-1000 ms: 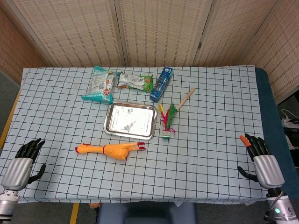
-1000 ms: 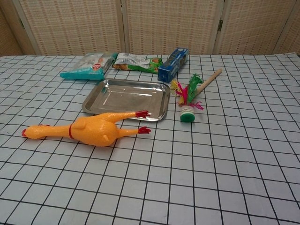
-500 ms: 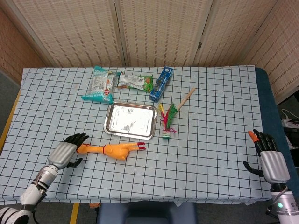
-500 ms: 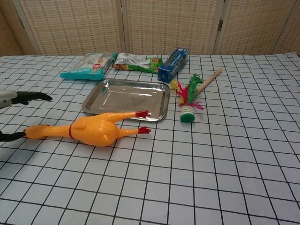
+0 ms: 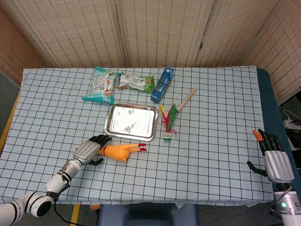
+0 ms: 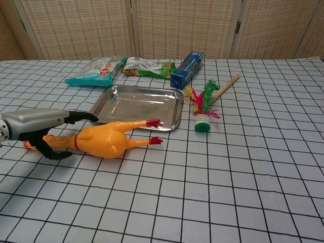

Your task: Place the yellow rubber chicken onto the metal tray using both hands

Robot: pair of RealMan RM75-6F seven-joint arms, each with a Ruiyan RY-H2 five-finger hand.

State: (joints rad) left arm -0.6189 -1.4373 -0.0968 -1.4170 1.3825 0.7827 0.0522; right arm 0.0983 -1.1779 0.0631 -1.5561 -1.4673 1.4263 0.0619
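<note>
From the head view, the metal tray [image 5: 131,122] sits on the checked table [image 5: 211,155]. The yellow rubber chicken [image 5: 120,151] lies on the table just in front of the tray, near its front edge, red feet pointing right. The left hand [image 5: 91,150] is at the chicken's head end, dark fingers spread over the neck; whether they actually grip it cannot be told here. The right hand [image 5: 273,157] hovers well to the right of the tray, at the table's edge, fingers apart and holding nothing. Behind the tray lie a teal snack bag [image 5: 99,85], a green snack bag [image 5: 136,82] and a blue box [image 5: 162,84]. Just right of the tray are a feathered shuttlecock [image 5: 168,123] and a wooden stick [image 5: 186,100].

From the chest view, the chicken [image 6: 104,140] lies in front of the tray [image 6: 138,106], outside it, its upper foot close to the front rim. The left hand [image 6: 43,129] straddles the chicken's neck, fingers above and thumb below, not visibly clamped. The right hand does not show here.
</note>
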